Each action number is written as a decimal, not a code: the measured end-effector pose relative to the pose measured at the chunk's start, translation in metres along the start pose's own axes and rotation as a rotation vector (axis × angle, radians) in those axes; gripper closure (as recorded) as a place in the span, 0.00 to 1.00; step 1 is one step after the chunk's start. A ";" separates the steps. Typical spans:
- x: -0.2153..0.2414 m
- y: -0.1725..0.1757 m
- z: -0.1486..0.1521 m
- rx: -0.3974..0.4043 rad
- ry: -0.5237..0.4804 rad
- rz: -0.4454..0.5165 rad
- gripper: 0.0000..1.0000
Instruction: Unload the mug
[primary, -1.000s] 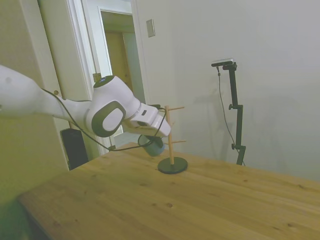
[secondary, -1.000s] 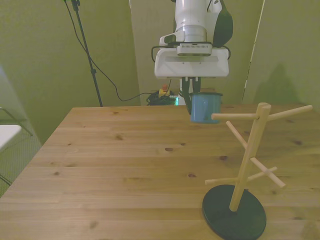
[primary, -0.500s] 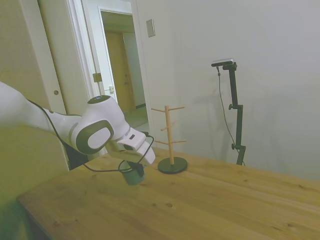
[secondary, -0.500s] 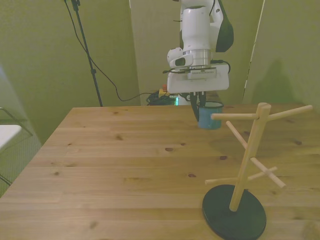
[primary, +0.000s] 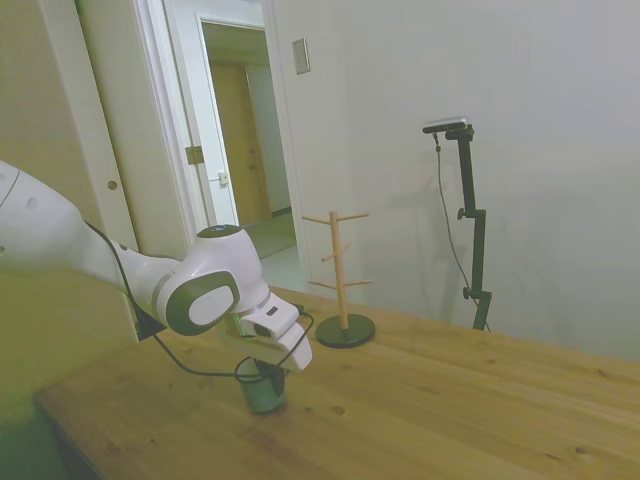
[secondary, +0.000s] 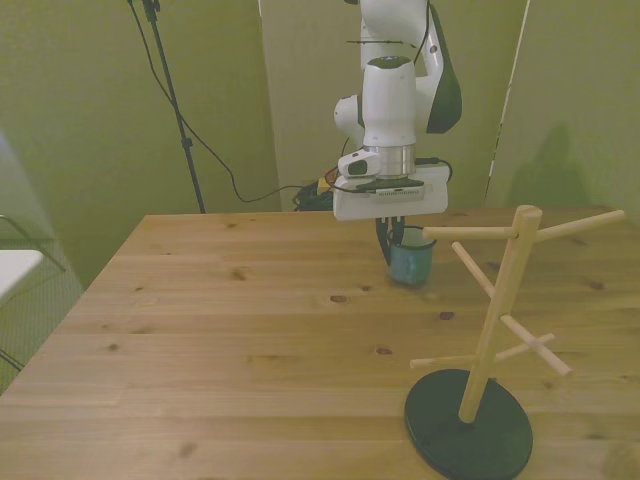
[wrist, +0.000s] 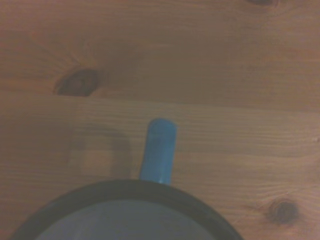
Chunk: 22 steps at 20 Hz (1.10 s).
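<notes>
A plain indoor room: wooden table (secondary: 220, 330), white door frame (primary: 180, 120), bare walls (primary: 480, 90).

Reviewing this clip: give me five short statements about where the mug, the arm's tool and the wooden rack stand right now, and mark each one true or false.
1. The mug hangs on a peg of the wooden rack. False: it is off the rack, upright under the tool.
2. The mug is at or just above the table. True.
3. The rack's pegs are all bare. True.
4. The rack lies tipped over. False: it stands upright on its dark round base.
5. In the wrist view the mug's handle shows blue against the wood. True.
</notes>
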<state>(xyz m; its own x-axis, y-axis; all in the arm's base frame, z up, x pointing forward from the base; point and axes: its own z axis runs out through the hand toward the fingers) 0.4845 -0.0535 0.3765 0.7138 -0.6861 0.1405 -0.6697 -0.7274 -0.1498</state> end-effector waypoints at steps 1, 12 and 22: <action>0.001 0.000 0.000 -0.004 -0.006 0.004 1.00; 0.010 -0.005 0.006 -0.035 -0.037 0.030 0.00; 0.012 -0.007 0.004 -0.047 -0.035 0.040 0.00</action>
<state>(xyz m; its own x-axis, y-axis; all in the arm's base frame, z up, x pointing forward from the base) 0.4983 -0.0566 0.3756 0.6923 -0.7146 0.1008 -0.7064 -0.6996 -0.1080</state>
